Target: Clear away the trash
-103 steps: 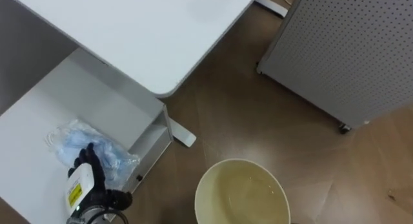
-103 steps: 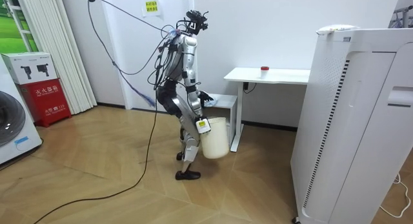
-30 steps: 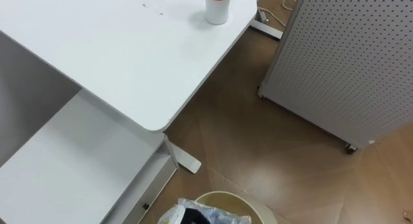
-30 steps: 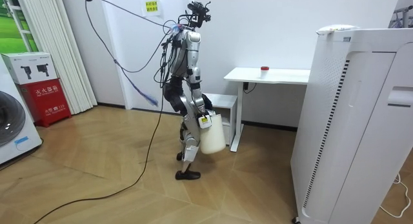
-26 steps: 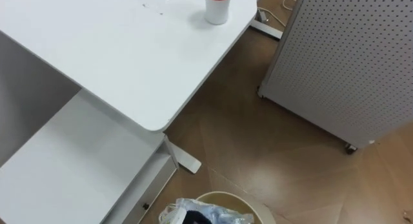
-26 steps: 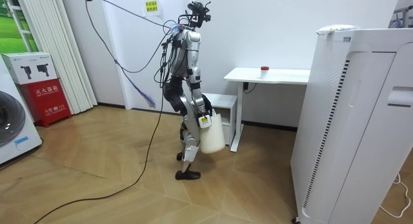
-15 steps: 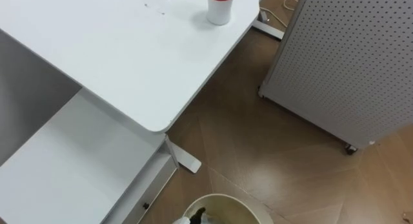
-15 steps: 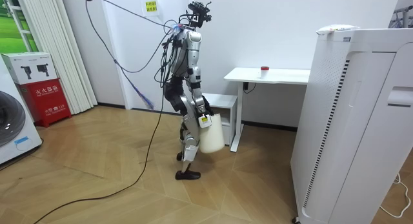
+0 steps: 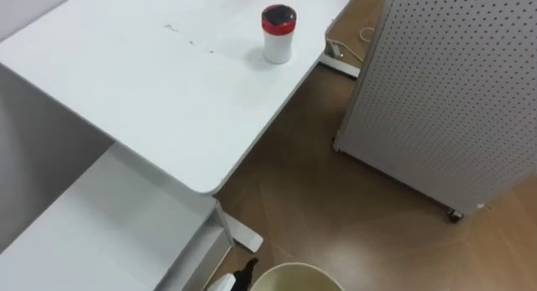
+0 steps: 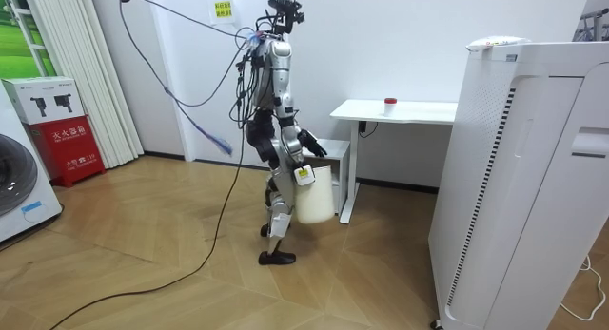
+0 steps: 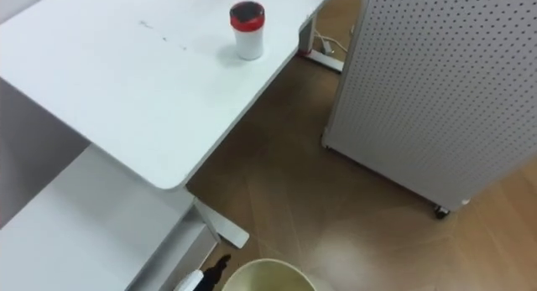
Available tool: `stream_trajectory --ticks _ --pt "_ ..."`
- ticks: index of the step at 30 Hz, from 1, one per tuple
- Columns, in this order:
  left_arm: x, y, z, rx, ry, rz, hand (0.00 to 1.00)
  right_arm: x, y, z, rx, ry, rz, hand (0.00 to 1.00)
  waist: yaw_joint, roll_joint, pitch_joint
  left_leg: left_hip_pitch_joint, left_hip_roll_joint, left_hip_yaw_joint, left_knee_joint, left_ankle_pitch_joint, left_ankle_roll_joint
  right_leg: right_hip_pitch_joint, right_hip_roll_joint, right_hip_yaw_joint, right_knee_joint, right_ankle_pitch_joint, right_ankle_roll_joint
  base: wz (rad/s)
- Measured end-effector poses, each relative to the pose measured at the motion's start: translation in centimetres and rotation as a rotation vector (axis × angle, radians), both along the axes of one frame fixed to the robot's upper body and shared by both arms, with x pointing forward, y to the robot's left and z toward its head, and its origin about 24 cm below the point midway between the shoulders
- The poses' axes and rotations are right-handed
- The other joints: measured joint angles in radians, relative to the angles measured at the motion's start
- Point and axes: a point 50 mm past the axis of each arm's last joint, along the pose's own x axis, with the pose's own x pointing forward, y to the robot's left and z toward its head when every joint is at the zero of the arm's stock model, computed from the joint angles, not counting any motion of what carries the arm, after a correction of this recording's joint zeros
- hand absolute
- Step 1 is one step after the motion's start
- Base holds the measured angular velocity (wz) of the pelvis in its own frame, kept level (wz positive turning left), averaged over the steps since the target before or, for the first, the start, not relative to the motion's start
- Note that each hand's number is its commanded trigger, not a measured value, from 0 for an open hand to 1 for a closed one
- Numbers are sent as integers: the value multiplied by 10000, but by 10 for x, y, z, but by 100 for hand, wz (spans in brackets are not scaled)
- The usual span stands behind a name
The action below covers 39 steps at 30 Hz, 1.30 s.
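The left hand (image 9: 249, 270) shows at the left rim of the bucket (image 9: 294, 274), its fingers released, straight and holding nothing. The bucket hangs over bare floor (image 9: 336, 199), just beside the worktop's foot (image 9: 243, 237); whether the garbage lies inside I cannot tell. The rounded corner of the worktop (image 9: 151, 98) overhangs a low shelf (image 9: 92, 232). A red-lidded cup (image 9: 278, 33) stands near its right edge. A wide strip of floor runs between the worktop and a perforated panel (image 9: 453, 90).

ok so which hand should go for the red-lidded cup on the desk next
Left. The left robot hand is free, fingers straight, beside the bin rim on the desk side, where the cup stands. The right robot hand seems busy carrying the bin.
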Motion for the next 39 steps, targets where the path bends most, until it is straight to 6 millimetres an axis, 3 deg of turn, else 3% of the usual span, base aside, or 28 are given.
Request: stream_trajectory --ticks 1,5,7,11,16,20,32,39 --pt "-5 1 0 -106 -34 139 0 -3 -4 -1 -43 27 -109 100 -10 76 -117 183 -12 -15 -112 -1 -1 251 20 -52 -223 60 21 5" --pt "-11 6 10 -565 -778 424 0 -19 -15 -4 -113 204 -600 100 126 110 -193 972 -123 -24 -444 -1 -1 1038 -20 -80 -547 63 57 3" --pt "-10 7 18 -849 -1310 726 0 -30 -21 -6 -223 425 -764 100 280 116 -301 1438 -169 -29 -659 -1 -2 1500 -18 -92 -766 74 98 0" --pt "-12 13 26 -1128 -1801 983 0 -41 -23 -8 -219 561 -1173 100 270 81 -354 2195 -274 -75 -1064 22 -40 2196 -34 -164 -1115 92 155 3" --pt "-19 36 31 -1157 -2326 2376 0 -55 -27 -10 -240 733 -1607 100 295 -190 -479 2861 -363 -11 -1361 24 -44 2746 -82 -78 -1266 72 234 -4" --pt "-20 51 32 -884 -2624 3161 0 -61 -30 -11 -288 815 -1989 100 310 -356 -474 3159 -346 33 -1451 21 -48 3092 -36 -76 -1444 123 262 0" --pt "-17 68 40 -722 -3273 4274 0 -62 -31 -10 -389 674 -1991 100 615 -325 -463 3455 -171 580 -1482 -161 -95 3016 55 285 -1378 256 255 -16" --pt "-20 76 40 -648 -3498 5067 0 -63 -30 -10 -434 737 -1891 100 700 -407 -404 3876 -92 747 -1642 -257 -190 3238 156 328 -1454 269 243 -13"
